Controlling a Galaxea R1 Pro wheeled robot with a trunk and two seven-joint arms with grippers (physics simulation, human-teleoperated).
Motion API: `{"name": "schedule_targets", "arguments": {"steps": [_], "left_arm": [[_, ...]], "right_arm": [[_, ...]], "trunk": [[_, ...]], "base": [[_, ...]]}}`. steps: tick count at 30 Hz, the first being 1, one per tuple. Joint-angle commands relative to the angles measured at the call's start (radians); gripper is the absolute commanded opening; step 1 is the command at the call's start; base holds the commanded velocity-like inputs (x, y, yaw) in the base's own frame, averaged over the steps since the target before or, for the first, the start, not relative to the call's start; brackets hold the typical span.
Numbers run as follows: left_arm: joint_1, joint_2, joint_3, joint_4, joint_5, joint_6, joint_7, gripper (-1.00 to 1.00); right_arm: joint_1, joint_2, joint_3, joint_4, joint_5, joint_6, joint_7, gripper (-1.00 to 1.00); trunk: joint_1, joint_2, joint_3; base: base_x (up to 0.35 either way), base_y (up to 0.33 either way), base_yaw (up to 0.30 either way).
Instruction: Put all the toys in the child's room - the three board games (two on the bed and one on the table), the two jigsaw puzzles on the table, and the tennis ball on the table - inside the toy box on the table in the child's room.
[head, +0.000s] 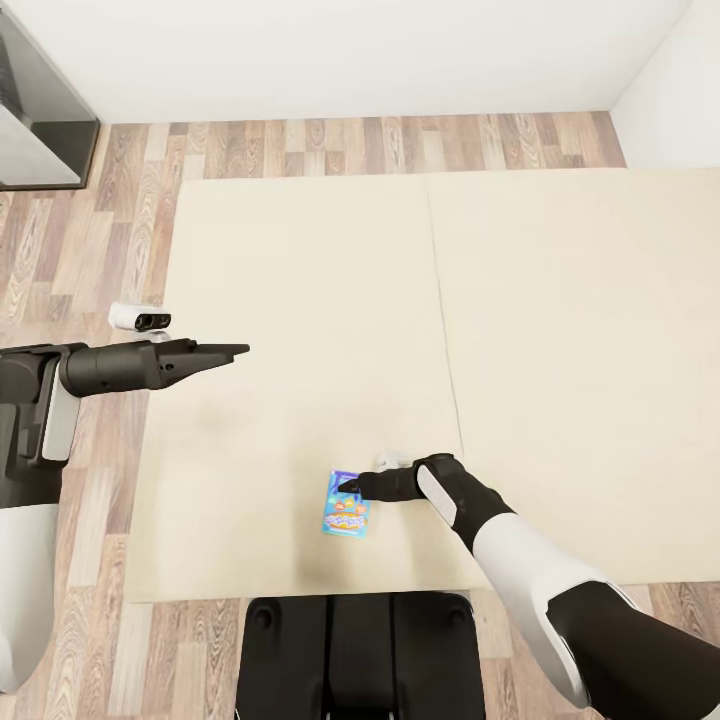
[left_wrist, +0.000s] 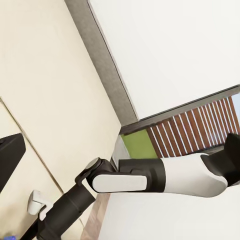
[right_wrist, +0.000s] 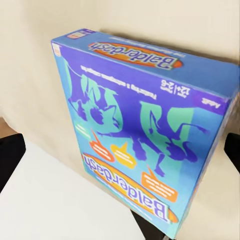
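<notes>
Blue game box (head: 346, 504) lies on the bed (head: 300, 300), near its front edge; my right gripper (head: 347, 489) is at it, jaws spread around it; I think it isn't lifted yet; my left gripper (head: 238, 351) hangs wide open, holding nothing.

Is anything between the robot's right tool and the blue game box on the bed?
Nothing visible. The right tool is already at the edge of the blue game box, which lies flat on the bed, with nothing between them.
</notes>
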Motion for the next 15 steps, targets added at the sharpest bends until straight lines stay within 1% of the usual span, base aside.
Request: {"name": "schedule_targets", "arguments": {"steps": [1, 12, 15], "left_arm": [[0.000, 0.000, 0.000, 0.000, 0.000, 0.011, -0.003, 1.00], [0.000, 0.001, 0.000, 0.000, 0.000, 0.011, -0.003, 1.00], [0.000, 0.001, 0.000, 0.000, 0.000, 0.011, -0.003, 1.00]], "right_arm": [[-0.001, 0.000, 0.003, 0.000, 0.000, 0.003, 0.002, 1.00], [-0.001, 0.001, 0.003, 0.000, -0.001, 0.005, 0.002, 1.00], [-0.001, 0.001, 0.004, 0.000, -0.001, 0.005, 0.002, 1.00]], "trunk": [[0.001, -0.002, -0.001], [0.001, -0.002, -0.001], [0.001, -0.002, -0.001]], "base": [[0.000, 0.046, 0.000], [0.000, 0.009, 0.000], [0.000, 0.077, 0.000]]}}
